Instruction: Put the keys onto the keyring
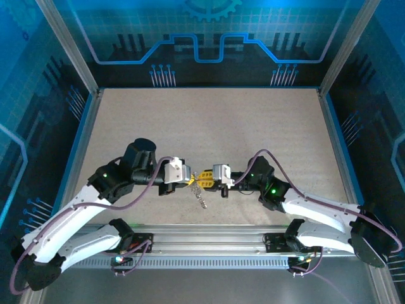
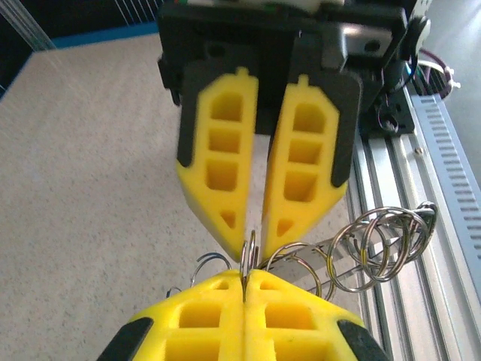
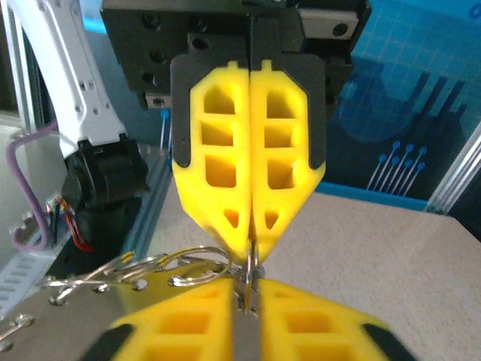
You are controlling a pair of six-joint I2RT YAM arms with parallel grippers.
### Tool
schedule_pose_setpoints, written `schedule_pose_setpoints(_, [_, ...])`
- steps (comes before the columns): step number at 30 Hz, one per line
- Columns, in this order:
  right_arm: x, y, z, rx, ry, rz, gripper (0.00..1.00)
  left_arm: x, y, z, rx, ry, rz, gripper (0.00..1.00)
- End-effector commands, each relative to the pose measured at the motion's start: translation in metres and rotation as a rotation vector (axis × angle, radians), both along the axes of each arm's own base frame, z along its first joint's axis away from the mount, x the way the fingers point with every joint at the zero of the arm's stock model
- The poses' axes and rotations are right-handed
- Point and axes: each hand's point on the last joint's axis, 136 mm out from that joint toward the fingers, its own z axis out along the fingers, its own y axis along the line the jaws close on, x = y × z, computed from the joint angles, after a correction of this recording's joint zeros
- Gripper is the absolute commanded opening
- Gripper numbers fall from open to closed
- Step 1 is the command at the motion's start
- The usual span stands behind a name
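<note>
My two grippers meet tip to tip above the near middle of the table. My left gripper (image 2: 244, 277) (image 1: 193, 179) is shut on the keyring (image 2: 253, 248), a thin steel loop held edge-on. My right gripper (image 3: 246, 289) (image 1: 204, 179) faces it with its yellow fingers (image 2: 225, 188) a narrow gap apart. The keyring (image 3: 252, 267) stands in that gap without being pinched. A chain of several linked steel rings (image 2: 376, 241) (image 3: 188, 263) hangs off to the side and dangles below the tips (image 1: 201, 196). No keys can be made out among them.
A flat grey metal piece (image 3: 75, 301) lies among the hanging rings. The aluminium rail (image 2: 443, 188) at the table's near edge runs in front of the grippers and well below them. Speckled beige tabletop (image 1: 209, 126) stretches behind, walled by blue panels.
</note>
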Motion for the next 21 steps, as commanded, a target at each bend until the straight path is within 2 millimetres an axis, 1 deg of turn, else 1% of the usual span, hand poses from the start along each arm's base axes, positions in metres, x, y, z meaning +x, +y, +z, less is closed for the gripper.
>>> schedule_pose_setpoints(1, [0.001,0.0,0.008,-0.059,-0.046,-0.016,0.22,-0.003,0.004,0.009,0.039,-0.023,-0.029,0.0])
schedule_pose_setpoints(7, [0.008,0.004,0.004,-0.105,-0.021,-0.049,0.22,0.0,0.007,0.009,0.118,-0.01,-0.044,0.0])
schedule_pose_setpoints(12, [0.013,0.009,0.003,-0.113,0.008,-0.064,0.21,0.001,0.004,0.01,0.125,0.002,-0.06,0.0])
schedule_pose_setpoints(17, [0.019,0.016,0.004,-0.119,0.028,-0.077,0.16,0.002,0.002,0.006,0.131,0.02,-0.062,0.0])
schedule_pose_setpoints(21, [0.023,0.02,0.004,-0.121,0.048,-0.081,0.15,0.001,0.001,0.007,0.121,0.025,-0.066,0.0])
